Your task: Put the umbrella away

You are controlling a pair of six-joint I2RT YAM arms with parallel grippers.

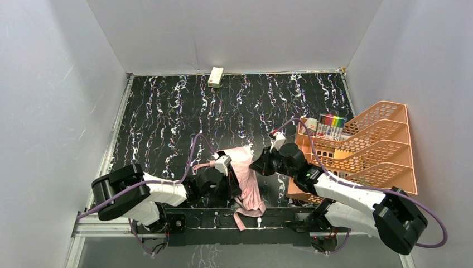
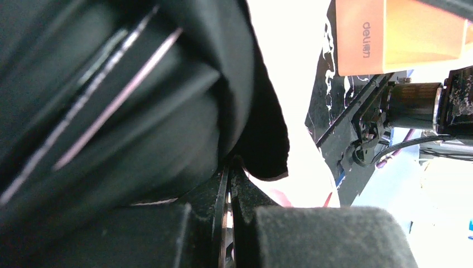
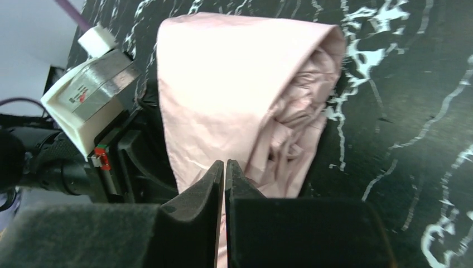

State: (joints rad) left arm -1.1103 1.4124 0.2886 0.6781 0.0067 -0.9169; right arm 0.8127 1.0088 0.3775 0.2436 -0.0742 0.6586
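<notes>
Umbrella lies collapsed at the near edge of the table, pink side up, between the two arms. The strap end trails toward the front rail.

Left gripper: fingers clenched together. Black fabric folds bulge right over the tips and fill the left half of the wrist view. Can't tell if any cloth is actually pinched.

Right gripper: fingers nearly together with only a hairline slit, tips at the right edge of the pink bundle. Pink shows through the slit. Can't tell whether it's nipping fabric or just sitting against it.

Orange rack is on the right, apart from the umbrella.
</notes>
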